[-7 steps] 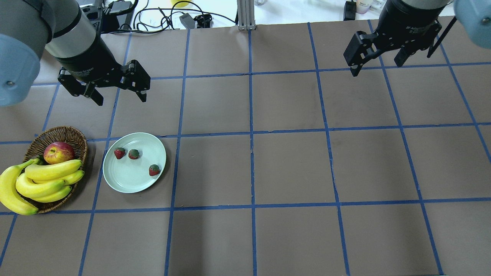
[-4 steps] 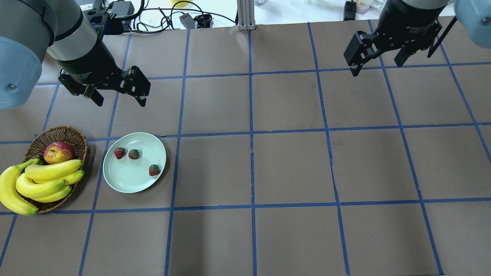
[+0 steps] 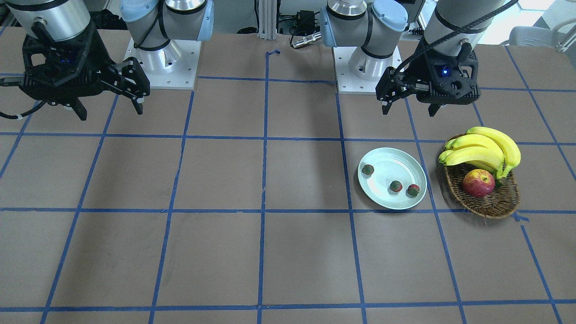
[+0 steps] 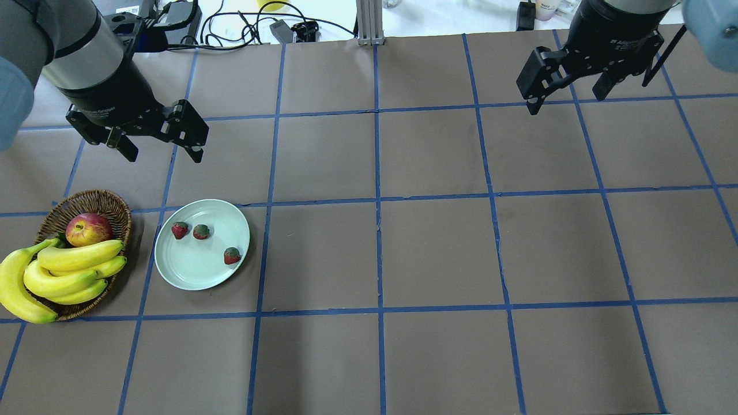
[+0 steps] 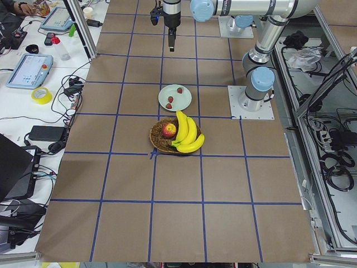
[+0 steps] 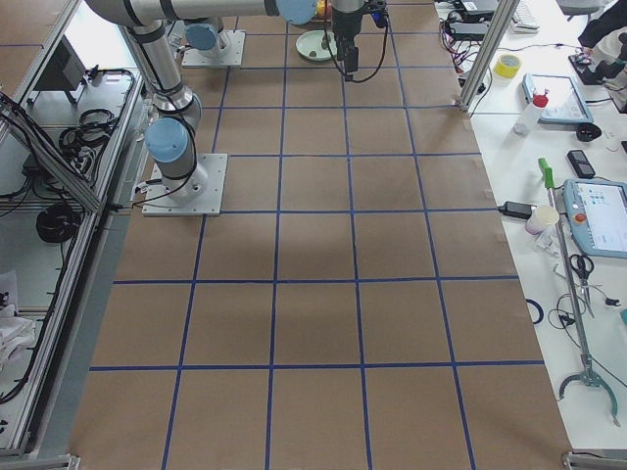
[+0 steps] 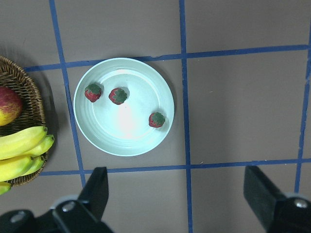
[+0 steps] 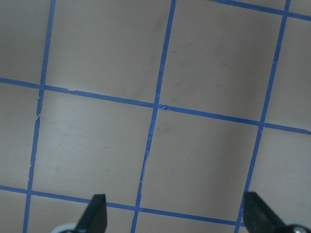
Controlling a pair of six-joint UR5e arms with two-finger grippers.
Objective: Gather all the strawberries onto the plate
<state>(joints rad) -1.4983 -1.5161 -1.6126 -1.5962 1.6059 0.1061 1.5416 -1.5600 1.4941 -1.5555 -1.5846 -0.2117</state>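
All three strawberries (image 4: 201, 231) lie on the plate (image 4: 193, 268).
I see the left gripper (image 4: 164, 151) spread wide, empty, well apart from them; right gripper (image 4: 567, 99) likewise spread, empty, far off.

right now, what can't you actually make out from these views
Exterior right view: the strawberries are too small to count on the far plate, whose edge sits behind the right gripper.
Overhead view: the bananas cover much of the basket, hiding what lies beneath; one banana is cut by the left edge.
Left wrist view: the apple and basket are cut by the left edge.
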